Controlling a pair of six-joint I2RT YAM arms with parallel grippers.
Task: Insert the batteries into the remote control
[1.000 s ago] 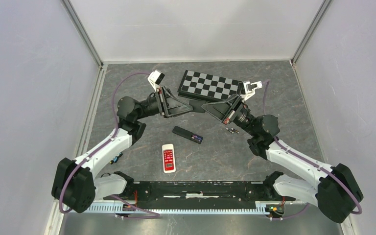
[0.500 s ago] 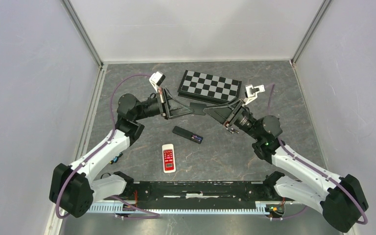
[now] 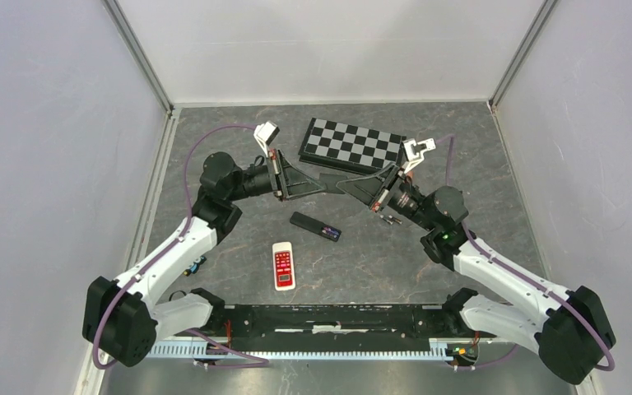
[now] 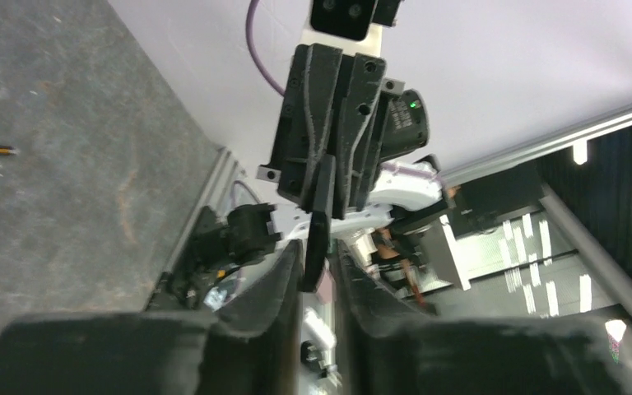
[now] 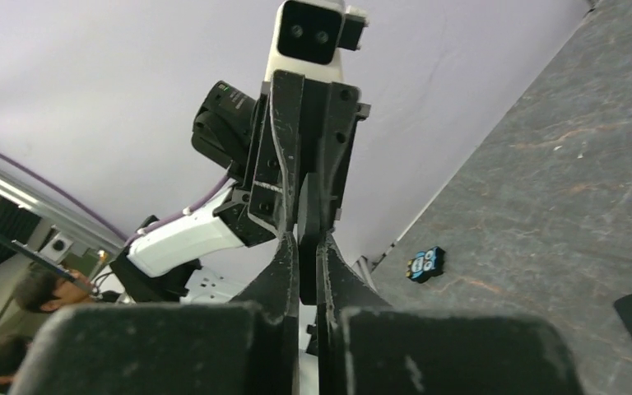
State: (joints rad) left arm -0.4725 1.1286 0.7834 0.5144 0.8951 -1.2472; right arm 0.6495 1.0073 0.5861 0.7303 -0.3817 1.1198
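1. Remotes lie unmoved on the surface [image 3: 477, 164]. The red remote [image 3: 283, 266] is nearest the arm bases and the black remote [image 3: 313, 224] is just beyond it. A purplish patch shows at the black one's right end, too small to tell whether a cell sits there.
2. Left hand [image 3: 319, 183] is raised off the surface and points right. A second ago it stood part open; now it is slightly open around one edge of a thin black plate [image 3: 330, 181].
3. Plate [image 4: 318, 222], edge-on in the left wrist view, hangs in the air between the two hands. I judge it to be the black remote's battery cover, though the views do not settle that.
4. Right hand [image 3: 342, 184] faces the left one, tip to tip. Half a second ago it had drawn back and spread, leaving a gap. Now it is in again and clenched on the plate's other edge, so both hands are at the same piece.
5. Batteries [image 3: 391, 220], two cells side by side, lie on the surface just below the right wrist. They are where they were a second ago, near the black remote but not touching it.
6. Meaning, as I read it: this is a re-grip or hand-over of the plate, not loading. No cell is held. One hand must come away before either can reach the batteries, and the plate could slip as the grip changes.
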